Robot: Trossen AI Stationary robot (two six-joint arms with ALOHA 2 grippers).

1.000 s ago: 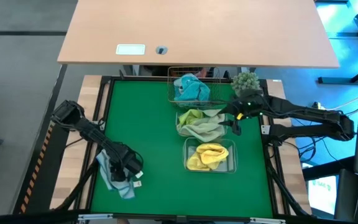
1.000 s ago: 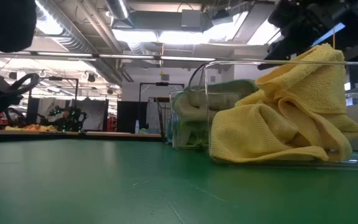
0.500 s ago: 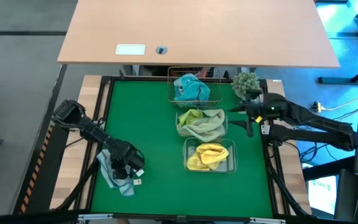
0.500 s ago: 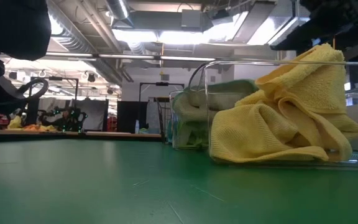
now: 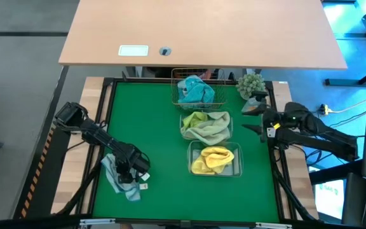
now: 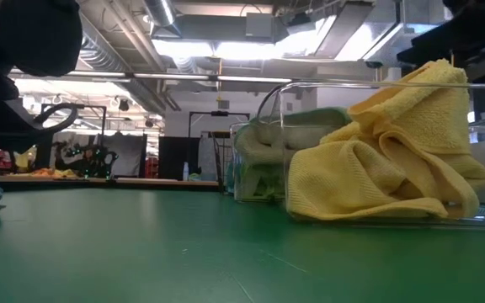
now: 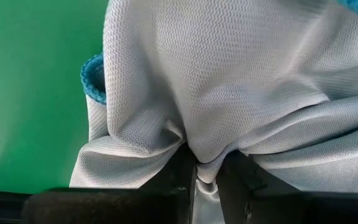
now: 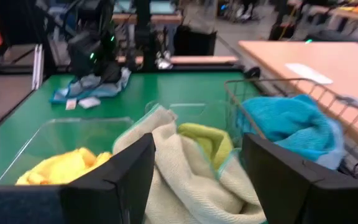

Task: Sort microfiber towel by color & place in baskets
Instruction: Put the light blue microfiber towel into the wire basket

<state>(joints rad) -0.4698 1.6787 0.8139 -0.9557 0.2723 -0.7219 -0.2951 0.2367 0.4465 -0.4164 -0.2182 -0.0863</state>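
Since a second back the right tool [image 5: 254,119] has pulled off the middle tub and now sits out at the right edge of the green bench [image 5: 157,152], beside the little potted plant [image 5: 251,83], fingers spread wide with nothing between them. Meanwhile the left tool [image 5: 127,173] has closed down onto the pale blue-grey towel [image 5: 118,181] lying at the bench's front left. From the high view you mostly get the layout: copper wire basket [image 5: 216,97] at the back with a teal towel [image 5: 193,90], a clear tub [image 5: 184,129] in the middle with a pale green towel [image 5: 207,127], and a second clear tub [image 5: 237,166] nearest the front with a yellow towel [image 5: 211,159], all in a column right of centre. What it doesn't show is the actual pinch, and that's where the left wrist view helps: the two dark fingers [image 7: 173,177] are nearly together with a fold of the grey cloth squeezed between them, teal edging showing at the side. Low view is almost all yellow towel in its tub up close, green one behind, and just a sliver of the grey towel at the far left edge. Right wrist view looks across all three containers to the left arm on the towel.
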